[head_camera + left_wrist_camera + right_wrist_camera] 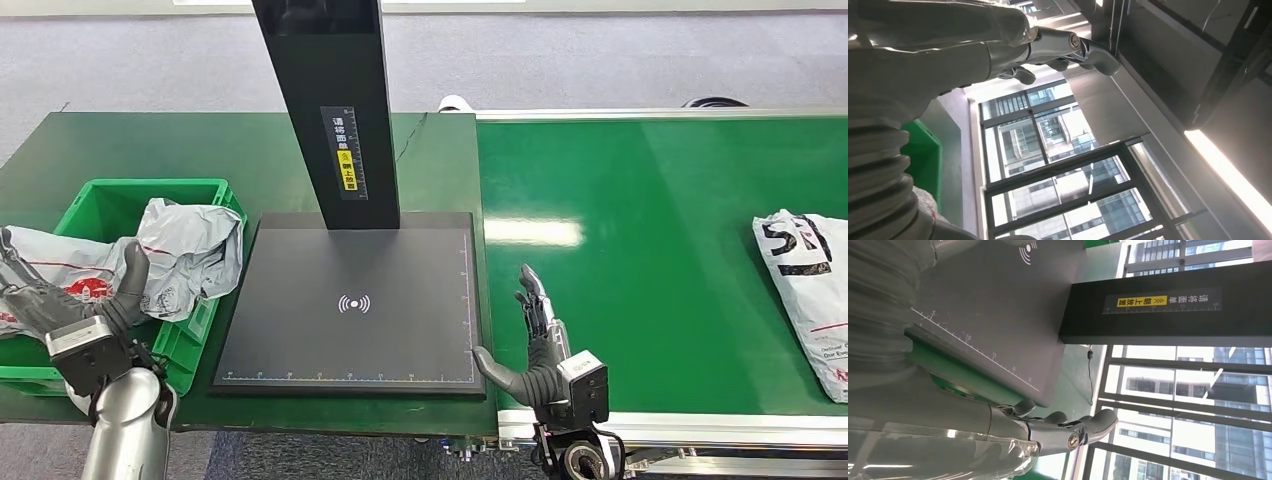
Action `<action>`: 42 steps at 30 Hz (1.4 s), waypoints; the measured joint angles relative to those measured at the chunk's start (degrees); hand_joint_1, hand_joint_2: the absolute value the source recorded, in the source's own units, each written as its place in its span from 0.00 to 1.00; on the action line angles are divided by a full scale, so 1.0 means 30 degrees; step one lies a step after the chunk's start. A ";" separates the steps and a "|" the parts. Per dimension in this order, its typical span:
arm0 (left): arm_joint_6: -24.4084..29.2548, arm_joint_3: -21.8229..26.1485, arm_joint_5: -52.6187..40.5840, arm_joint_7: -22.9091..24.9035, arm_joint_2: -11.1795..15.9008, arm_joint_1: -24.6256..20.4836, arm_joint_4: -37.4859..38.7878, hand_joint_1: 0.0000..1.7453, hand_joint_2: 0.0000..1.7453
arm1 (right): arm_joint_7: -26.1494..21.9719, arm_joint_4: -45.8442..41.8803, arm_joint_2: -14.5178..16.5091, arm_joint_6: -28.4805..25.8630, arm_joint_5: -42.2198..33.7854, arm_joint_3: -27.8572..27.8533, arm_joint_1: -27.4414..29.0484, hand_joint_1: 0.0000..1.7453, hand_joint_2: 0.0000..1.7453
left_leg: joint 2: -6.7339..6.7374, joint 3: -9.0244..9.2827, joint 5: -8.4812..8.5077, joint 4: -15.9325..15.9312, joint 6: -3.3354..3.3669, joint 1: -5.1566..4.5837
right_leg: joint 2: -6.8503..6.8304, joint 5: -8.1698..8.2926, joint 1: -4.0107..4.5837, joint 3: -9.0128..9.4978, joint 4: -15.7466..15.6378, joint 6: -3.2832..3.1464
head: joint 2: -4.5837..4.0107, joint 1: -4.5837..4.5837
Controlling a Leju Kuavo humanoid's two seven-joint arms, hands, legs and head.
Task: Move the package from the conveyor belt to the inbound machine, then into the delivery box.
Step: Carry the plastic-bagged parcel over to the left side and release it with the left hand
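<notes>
— Where is the package (808, 290)?
— On the green conveyor belt (640, 250), at its right edge, well apart from both hands.
— And the hands?
— Right hand (535, 345) beside the inbound machine (350, 300), fingers spread, empty. Left hand (70, 305) over the green delivery box (205, 190), likewise spread.

The green counter (60, 150) carries the black scanner pad (350, 305), just left of the right hand (535, 345), and the green crate (205, 195), beside the left hand (70, 310). The green conveyor belt (640, 260) carries a white package (810, 290), well right of the right hand.
</notes>
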 joint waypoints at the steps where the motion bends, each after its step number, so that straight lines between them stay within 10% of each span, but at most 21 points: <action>1: 0.0000 -0.0007 0.0000 0.0000 -0.0024 0.0033 -0.0106 0.00 1.00 | 0.0000 0.0000 0.0000 0.0000 -0.0002 0.0000 0.0000 0.00 1.00 | 0.0000 0.0001 0.0000 0.0000 0.0000 0.0000 | 0.0000 0.0000 0.0000 0.0001 0.0000 0.0000 | 0.0000 0.0000; 16: -0.0213 -0.0455 0.1128 -0.0007 -0.0885 0.1384 -0.3668 0.00 1.00 | 0.0000 0.0166 -0.0013 -0.0113 -0.0013 0.0109 -0.0306 0.00 1.00 | 0.0001 -0.0005 -0.0004 0.0000 0.0002 -0.0006 | -0.0001 -0.0002 -0.0005 -0.0010 -0.0004 0.0002 | 0.0002 0.0000; 26: -1.5126 -0.5811 0.4752 0.1453 -0.0151 0.2815 -0.2976 0.00 1.00 | 0.0033 0.0584 -0.0153 0.0437 0.0031 0.0217 -0.0955 0.00 1.00 | 0.0010 -0.0002 -0.0002 0.0002 0.0003 -0.0021 | -0.0004 0.0000 -0.0020 -0.0002 -0.0006 0.0003 | 0.0000 0.0005; 42: -1.8065 -0.7847 0.4011 0.4446 -0.0576 0.2367 0.2845 0.00 1.00 | 0.0149 0.1104 -0.0160 0.1027 0.0586 0.0486 -0.1176 0.00 1.00 | -0.0003 -0.0005 -0.0003 0.0001 0.0003 -0.0018 | -0.0008 -0.0001 -0.0016 -0.0007 -0.0006 0.0003 | 0.0000 0.0002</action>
